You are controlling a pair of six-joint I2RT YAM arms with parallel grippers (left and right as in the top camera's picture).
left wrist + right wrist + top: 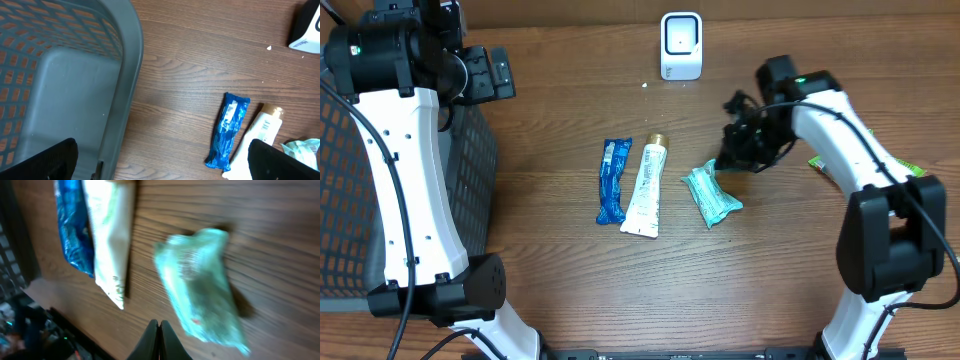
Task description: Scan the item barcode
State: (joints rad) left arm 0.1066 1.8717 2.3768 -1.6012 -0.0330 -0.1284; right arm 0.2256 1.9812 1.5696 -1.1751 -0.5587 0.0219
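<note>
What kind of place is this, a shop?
Probably a pretend shop checkout on a wooden table: there is a white barcode scanner, a grey shopping basket, and small packaged goods like a blue packet and a white tube.

The table [550, 280] is seen as grained brown wood. The blue wrapper [613, 180] is rendered in glossy crinkled film, the white tube [647, 188] in smooth plastic, the basket [127, 75] in matt grey plastic.

Mock shop checkout: scanner [681, 45], basket [338, 220]
</note>
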